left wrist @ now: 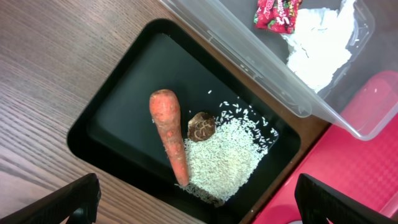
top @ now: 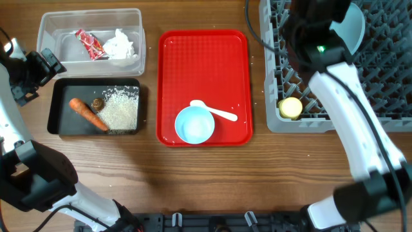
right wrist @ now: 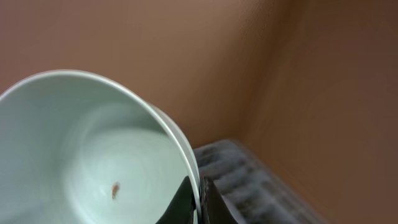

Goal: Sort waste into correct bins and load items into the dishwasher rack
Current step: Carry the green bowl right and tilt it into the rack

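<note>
My right gripper (right wrist: 199, 199) is shut on the rim of the pale-green bowl (right wrist: 87, 162), held tilted over the grey dishwasher rack (top: 386, 71); overhead, another dish (top: 352, 29) shows beside the arm. A yellow cup (top: 290, 107) sits in the rack's front left corner. My left gripper (left wrist: 199, 208) hangs open above the black tray (left wrist: 124, 106), which holds the carrot (left wrist: 168, 134), brown morsel (left wrist: 201, 126) and rice (left wrist: 227, 155). The clear tub (left wrist: 249, 43) holds the red wrapper (left wrist: 277, 12) and tissue (left wrist: 320, 43). The light-blue bowl (top: 194, 124) and white spoon (top: 215, 111) lie on the red tray (top: 203, 64).
The red tray stands between the two bins on the left and the rack on the right. Bare wooden table (top: 212, 180) runs along the front. My left arm (top: 29, 71) stands at the table's left edge beside the tub.
</note>
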`<state>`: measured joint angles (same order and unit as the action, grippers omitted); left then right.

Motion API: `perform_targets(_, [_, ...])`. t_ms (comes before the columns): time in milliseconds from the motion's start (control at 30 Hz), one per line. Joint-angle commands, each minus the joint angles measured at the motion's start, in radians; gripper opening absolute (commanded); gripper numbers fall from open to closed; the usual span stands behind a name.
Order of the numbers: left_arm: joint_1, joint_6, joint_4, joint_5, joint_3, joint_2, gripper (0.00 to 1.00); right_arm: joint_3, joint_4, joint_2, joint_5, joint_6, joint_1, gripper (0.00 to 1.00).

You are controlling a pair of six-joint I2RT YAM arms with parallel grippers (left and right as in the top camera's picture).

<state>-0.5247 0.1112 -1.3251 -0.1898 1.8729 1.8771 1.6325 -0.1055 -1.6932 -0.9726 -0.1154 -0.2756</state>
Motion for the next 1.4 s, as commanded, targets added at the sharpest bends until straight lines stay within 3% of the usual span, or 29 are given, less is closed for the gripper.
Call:
perform_targets(0, [0.000,0.002,0.000,0.001,0.006,-0.031,1.00,-0.010,0.111,-0.141,-0.166,-0.365,0.072,0.04])
perform_targets(233, [0.000,0.002,0.000,0.001,0.006,-0.031,1.00,-0.010,0.345,-0.369,-0.192,-0.752,0.141,0.04])
perform_targets(667, [0.000,0.002,0.000,0.001,0.006,-0.031,1.00,-0.011,0.345,-0.476,-0.156,-0.683,0.142,0.04])
perform_targets(1033, [0.000,0.002,0.000,0.001,0.006,-0.031,1.00,-0.011,0.330,-0.477,0.025,-0.640,0.146,0.04])
perform_targets(1367, [0.000,0.002,0.000,0.001,0.006,-0.031,1.00,-0.011,0.329,-0.529,0.002,-0.645,0.189,0.04])
